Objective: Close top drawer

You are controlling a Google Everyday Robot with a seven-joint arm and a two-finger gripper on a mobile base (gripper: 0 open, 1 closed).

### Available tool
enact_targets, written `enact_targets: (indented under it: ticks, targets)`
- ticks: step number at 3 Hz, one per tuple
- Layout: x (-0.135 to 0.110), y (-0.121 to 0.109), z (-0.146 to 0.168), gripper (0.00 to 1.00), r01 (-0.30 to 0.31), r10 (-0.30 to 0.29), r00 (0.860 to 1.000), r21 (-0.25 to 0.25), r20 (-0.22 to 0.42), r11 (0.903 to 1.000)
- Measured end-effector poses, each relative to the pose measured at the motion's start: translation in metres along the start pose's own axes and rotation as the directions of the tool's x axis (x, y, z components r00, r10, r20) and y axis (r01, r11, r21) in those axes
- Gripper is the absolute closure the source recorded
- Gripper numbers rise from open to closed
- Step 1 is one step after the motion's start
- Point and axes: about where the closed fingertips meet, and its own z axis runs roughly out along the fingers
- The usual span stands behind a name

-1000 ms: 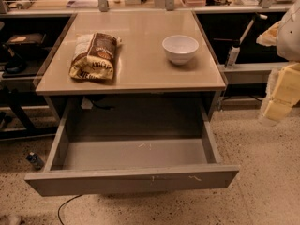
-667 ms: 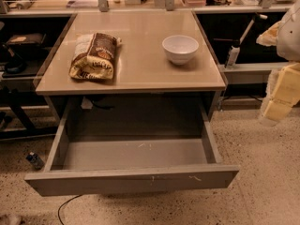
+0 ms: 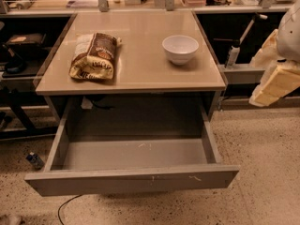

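Note:
The top drawer (image 3: 133, 180) is a wide, shallow grey metal drawer under the table top. It stands pulled far out toward me and is empty inside. Its flat front has small pale scratches at centre and right. My gripper (image 3: 275, 84) shows as pale cream parts at the right edge of the view. It is higher than the table top, well to the right of the drawer and apart from it.
On the beige table top (image 3: 140, 71) lie a brown snack bag (image 3: 93, 55) at left and a white bowl (image 3: 180, 48) at right. A small blue bottle (image 3: 34, 160) and a cable (image 3: 65, 207) lie on the speckled floor at left. Cluttered shelves stand behind.

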Motion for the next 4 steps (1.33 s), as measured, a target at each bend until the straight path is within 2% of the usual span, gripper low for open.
enact_targets:
  ticks: [2,3,4]
  targets:
    - [0.000,0.000,0.000,0.89,0.000,0.000,1.000,0.000,0.000,1.0000]
    - [0.000,0.000,0.000,1.00,0.000,0.000,1.000,0.000,0.000,1.0000]
    - [0.005,0.011,0.009,1.00,-0.015,0.015,0.999,-0.003,-0.032,0.9999]
